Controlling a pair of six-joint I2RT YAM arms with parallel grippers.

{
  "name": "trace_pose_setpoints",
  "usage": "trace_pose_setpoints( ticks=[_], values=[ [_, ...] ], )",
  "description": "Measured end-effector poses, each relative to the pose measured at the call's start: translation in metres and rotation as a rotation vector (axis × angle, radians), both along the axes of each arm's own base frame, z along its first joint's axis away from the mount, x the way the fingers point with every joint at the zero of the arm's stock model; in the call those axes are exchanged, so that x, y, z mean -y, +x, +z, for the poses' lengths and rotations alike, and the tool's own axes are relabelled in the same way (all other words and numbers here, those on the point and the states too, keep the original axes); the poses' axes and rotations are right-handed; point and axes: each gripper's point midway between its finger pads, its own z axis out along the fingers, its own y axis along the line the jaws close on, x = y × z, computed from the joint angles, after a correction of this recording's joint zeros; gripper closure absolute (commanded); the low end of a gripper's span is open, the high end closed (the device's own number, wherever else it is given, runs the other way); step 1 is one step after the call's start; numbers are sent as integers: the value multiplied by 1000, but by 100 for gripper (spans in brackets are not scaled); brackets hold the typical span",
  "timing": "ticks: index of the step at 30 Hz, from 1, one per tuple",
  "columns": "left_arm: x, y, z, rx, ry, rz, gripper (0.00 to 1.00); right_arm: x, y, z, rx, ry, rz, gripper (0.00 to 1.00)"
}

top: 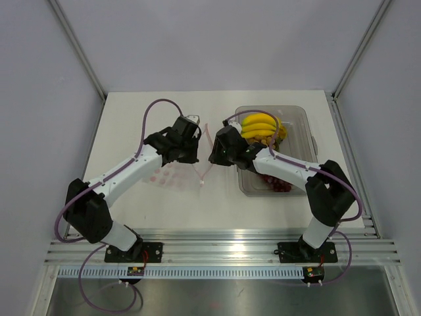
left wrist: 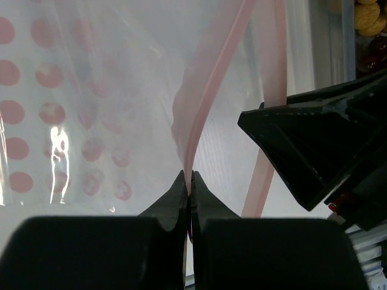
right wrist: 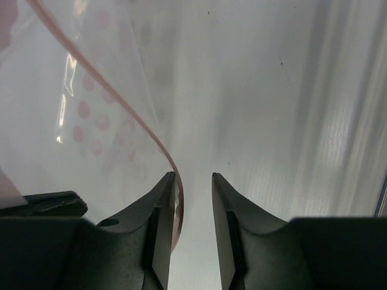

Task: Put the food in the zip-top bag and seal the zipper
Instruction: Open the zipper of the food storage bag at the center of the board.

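The clear zip-top bag [top: 170, 174] with pink-red dots lies on the table left of centre, its mouth lifted. My left gripper [top: 195, 153] is shut on one lip of the pink zipper [left wrist: 208, 103], pinching it at the fingertips [left wrist: 188, 179]. My right gripper [top: 212, 157] is open. The other zipper lip [right wrist: 121, 99] curves down between its jaws and rests against the left finger [right wrist: 163, 199]. The yellow bananas [top: 261, 127], the dark red grapes [top: 276, 184] and the tan-orange fruits [left wrist: 369, 15] lie in the tray. The bag holds no food.
A rigid clear rectangular tray [top: 299, 122] stands at the right of the table, close behind my right gripper. The two grippers are close together over the bag mouth; the right one shows in the left wrist view [left wrist: 314, 145]. Grey walls surround the table.
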Motion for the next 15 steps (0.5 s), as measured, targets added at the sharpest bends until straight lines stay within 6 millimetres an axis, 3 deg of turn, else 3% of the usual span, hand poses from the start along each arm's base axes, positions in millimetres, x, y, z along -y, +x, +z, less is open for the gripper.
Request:
trace_pose_setpoints(
  ticks=[5, 6, 15],
  values=[
    [3, 4, -16, -37, 28, 0, 100, 1, 0, 4, 9, -2, 6, 59],
    [3, 5, -18, -42, 32, -1, 100, 1, 0, 6, 12, -2, 7, 55],
    [9, 13, -21, -46, 38, 1, 100, 7, -5, 58, 100, 65, 18, 49]
  ],
)
